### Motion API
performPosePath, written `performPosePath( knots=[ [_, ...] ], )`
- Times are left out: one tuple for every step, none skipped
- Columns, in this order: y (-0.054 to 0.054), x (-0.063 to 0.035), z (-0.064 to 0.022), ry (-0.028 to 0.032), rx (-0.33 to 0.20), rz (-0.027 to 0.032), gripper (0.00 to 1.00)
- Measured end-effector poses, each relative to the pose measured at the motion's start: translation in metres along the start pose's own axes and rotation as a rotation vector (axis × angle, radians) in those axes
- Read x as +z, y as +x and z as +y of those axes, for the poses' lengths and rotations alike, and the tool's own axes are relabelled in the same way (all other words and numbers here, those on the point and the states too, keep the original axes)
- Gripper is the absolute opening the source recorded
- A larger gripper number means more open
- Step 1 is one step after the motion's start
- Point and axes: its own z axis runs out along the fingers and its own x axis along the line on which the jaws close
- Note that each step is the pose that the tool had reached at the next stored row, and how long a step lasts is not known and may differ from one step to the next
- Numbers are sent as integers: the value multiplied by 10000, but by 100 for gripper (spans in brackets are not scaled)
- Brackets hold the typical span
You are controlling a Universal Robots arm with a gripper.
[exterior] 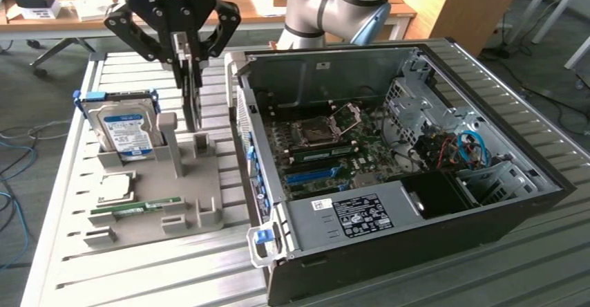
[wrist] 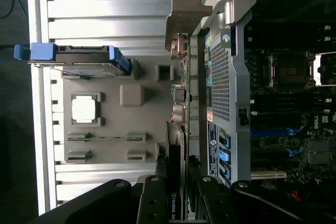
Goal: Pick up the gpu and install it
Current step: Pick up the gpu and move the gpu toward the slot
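Observation:
The gpu is a thin dark card seen edge-on, hanging upright from my gripper, whose fingers are shut on its upper edge. Its lower end is well clear of the grey holder and touches nothing there. In the wrist view the gpu runs as a narrow strip between the fingers of my gripper, with its metal bracket at the far end. It lies between the holder and the outer wall of the open computer case.
The open case lies on the exterior view's right, its motherboard showing a blue slot. The holder carries a hard drive with a blue label, a CPU and a green RAM stick. Everything rests on a slatted metal table.

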Motion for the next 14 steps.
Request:
performPosePath(
  knots=[
    [-20, 0, 1, 1, 0, 1, 26],
    [-39, 1, 2, 1, 0, 0, 26],
    [-61, 1, 3, 0, 0, 0, 26],
    [-83, 2, 4, 0, -1, 0, 26],
    [-107, 3, 5, 0, -1, 0, 26],
    [-132, 3, 7, 0, 0, 0, 26],
    [-157, 4, 8, 0, 1, 0, 26],
    [-185, 5, 10, 0, 0, 0, 26],
    [-212, 6, 11, -1, 0, -1, 26],
    [-241, 6, 12, 0, 0, 0, 26],
    [-271, 7, 14, 0, 0, 1, 26],
    [-301, 8, 15, 0, -1, 0, 26],
    [-331, 8, 17, 1, -2, 1, 26],
    [-361, 9, 19, 0, -1, 0, 26]
  ],
)
